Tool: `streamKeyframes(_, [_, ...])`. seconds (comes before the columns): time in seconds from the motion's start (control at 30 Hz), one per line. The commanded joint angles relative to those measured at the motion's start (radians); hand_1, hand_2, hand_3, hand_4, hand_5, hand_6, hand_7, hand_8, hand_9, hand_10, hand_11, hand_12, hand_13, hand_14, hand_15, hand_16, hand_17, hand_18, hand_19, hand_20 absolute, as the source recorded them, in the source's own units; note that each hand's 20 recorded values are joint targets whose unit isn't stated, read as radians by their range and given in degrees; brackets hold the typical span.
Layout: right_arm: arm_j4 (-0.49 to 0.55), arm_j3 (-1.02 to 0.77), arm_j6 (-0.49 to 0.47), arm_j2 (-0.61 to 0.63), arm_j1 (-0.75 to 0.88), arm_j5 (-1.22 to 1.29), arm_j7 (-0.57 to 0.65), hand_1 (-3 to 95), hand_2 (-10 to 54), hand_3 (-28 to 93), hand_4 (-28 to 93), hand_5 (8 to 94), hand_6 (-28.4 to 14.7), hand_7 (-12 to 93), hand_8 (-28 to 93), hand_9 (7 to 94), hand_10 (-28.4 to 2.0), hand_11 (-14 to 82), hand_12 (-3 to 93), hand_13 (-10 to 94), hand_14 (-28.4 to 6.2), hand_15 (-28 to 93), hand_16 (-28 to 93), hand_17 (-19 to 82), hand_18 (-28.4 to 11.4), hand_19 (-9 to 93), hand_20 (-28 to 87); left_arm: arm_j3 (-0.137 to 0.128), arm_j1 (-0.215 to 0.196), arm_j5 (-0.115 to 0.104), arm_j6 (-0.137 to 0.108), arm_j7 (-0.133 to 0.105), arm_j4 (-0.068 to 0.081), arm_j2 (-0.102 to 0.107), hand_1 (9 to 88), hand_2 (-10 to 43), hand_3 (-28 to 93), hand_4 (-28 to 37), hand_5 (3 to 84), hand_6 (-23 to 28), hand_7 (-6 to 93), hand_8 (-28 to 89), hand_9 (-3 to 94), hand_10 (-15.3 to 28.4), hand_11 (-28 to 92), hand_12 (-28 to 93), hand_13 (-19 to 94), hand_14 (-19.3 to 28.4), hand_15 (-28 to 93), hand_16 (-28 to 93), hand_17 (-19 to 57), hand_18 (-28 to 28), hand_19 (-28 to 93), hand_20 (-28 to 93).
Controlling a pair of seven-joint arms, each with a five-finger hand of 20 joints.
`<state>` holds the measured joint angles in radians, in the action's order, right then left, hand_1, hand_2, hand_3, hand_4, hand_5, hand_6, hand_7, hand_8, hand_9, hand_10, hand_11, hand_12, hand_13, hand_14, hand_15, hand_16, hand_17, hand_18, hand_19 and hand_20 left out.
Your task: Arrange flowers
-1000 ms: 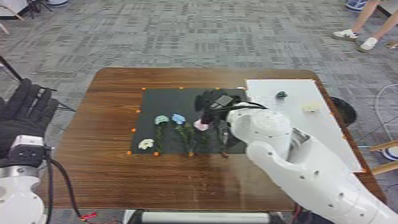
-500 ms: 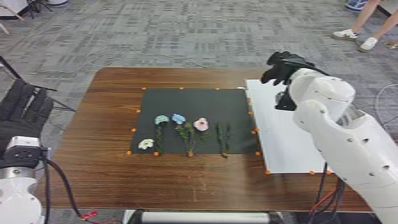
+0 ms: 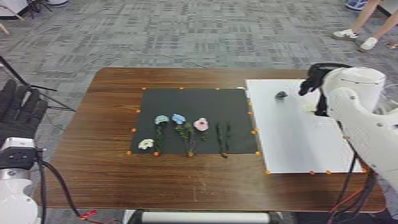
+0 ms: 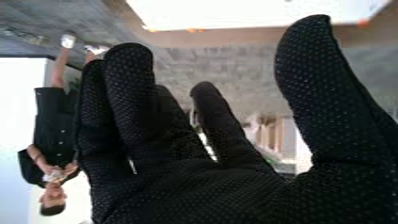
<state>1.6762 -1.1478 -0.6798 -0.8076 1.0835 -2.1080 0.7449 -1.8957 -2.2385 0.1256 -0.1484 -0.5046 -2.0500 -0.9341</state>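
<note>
The right robot hand has swung off the black mat and across the white board, and is now above the board's right edge, towards the worktop's far right corner. Its fingers are extended and spread, gripping nothing. On the mat, the white flower, teal flower, blue flower, pink flower and bare stems lie as they did a second ago, near the mat's near edge. The arrangement looks unchanged by this move; the hand is probably going for a piece on the board.

The dark flower shows near the board's far edge. A pale shape nearer the right edge, perhaps a flower, is partly hidden by the hand. The left robot hand, fingers straight, is cut off beyond the worktop's left edge.
</note>
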Motion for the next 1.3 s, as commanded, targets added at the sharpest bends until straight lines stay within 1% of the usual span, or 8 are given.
streamKeyframes(0.03, [-0.051,0.041,-0.048,0.034,-0.038,-0.027,-0.013,33.9,-9.5,78,-28,30.4,-9.0,2,-6,28.0,-19.9,7.0,13.1,47,-19.5,76,24,18,-27.1,71,34,-0.001,-0.009,0.005,0.018,-0.020,0.000,0.005,22.1,13.7,72,-28.3,38.4,5.9,9.1,-8,29.0,11.8,14,10,22,11.7,18,-2,-4.0,10.4,18,11])
streamKeyframes(0.4, [-0.087,0.070,-0.151,0.048,-0.014,-0.036,-0.055,37.7,-9.5,80,-28,32.0,-8.0,4,-7,30.2,-17.4,9.4,12.0,48,-18.0,76,23,17,-26.6,70,35,0.005,-0.007,0.002,0.023,-0.023,0.001,0.000,22.0,13.7,72,-28.3,39.1,6.0,8.7,-8,29.6,12.0,14,10,22,11.8,18,-2,-4.0,10.4,18,11])
streamKeyframes(0.63, [-0.089,0.081,-0.031,0.069,0.059,-0.163,-0.181,41.6,-9.5,80,-28,34.1,-6.5,7,-8,32.7,-15.6,11.3,11.7,49,-15.8,76,23,18,-25.2,69,34,0.008,-0.001,0.007,0.038,-0.018,0.006,0.010,22.0,13.7,72,-28.3,39.4,6.1,8.6,-8,29.7,12.1,14,10,22,11.7,18,-2,-4.0,10.5,18,11])
streamKeyframes(0.73, [-0.093,0.092,-0.024,0.066,0.069,-0.165,-0.180,42.5,-9.5,79,-28,36.3,-5.5,9,-9,35.6,-14.8,12.4,11.7,50,-14.6,75,23,19,-24.7,69,34,0.006,0.003,0.011,0.040,-0.016,0.008,0.012,22.1,13.7,72,-28.3,39.4,6.1,8.6,-8,29.7,12.1,14,10,22,11.7,18,-2,-4.0,10.4,18,11])
streamKeyframes(0.87, [-0.096,0.093,0.009,0.068,0.093,-0.187,-0.184,45.0,-9.5,79,-28,37.4,-5.2,11,-10,37.0,-14.3,13.5,11.9,51,-13.7,75,24,20,-24.1,69,34,-0.002,0.007,0.047,0.074,0.007,0.018,0.010,22.3,13.7,71,-28.3,39.4,6.0,8.4,-8,29.5,12.0,14,10,22,11.8,17,-2,-4.1,10.4,18,11])
streamKeyframes(0.93, [-0.099,0.094,0.020,0.072,0.105,-0.207,-0.185,45.9,-9.5,81,-28,38.9,-5.0,12,-10,38.9,-14.5,14.2,12.2,51,-13.5,74,24,20,-23.8,69,34,0.000,0.013,0.060,0.080,0.015,0.019,0.008,22.3,13.8,71,-28.3,39.1,5.9,8.3,-8,29.3,11.9,14,10,22,11.8,17,-2,-4.1,10.4,18,11])
streamKeyframes(1.1, [-0.110,0.099,0.074,0.078,0.125,-0.213,-0.165,47.7,-9.5,81,-28,40.4,-4.5,13,-11,42.4,-14.7,15.8,13.5,52,-12.7,74,25,21,-23.5,70,34,0.005,0.017,0.055,0.081,0.018,0.020,0.007,22.2,13.8,71,-28.3,38.8,5.8,8.1,-8,29.1,11.7,13,10,22,11.8,17,-2,-4.3,10.5,17,11])
streamKeyframes(1.3, [-0.123,0.118,0.210,0.094,0.153,-0.270,-0.167,52.9,-9.5,77,-28,45.5,-3.0,16,-12,51.1,-13.9,21.1,16.9,56,-8.6,69,35,24,-23.2,72,34,0.004,0.022,0.052,0.075,0.018,0.021,0.008,22.3,13.8,71,-28.3,38.8,5.9,8.1,-8,29.0,11.7,13,11,22,12.0,16,-2,-4.3,10.6,17,11])
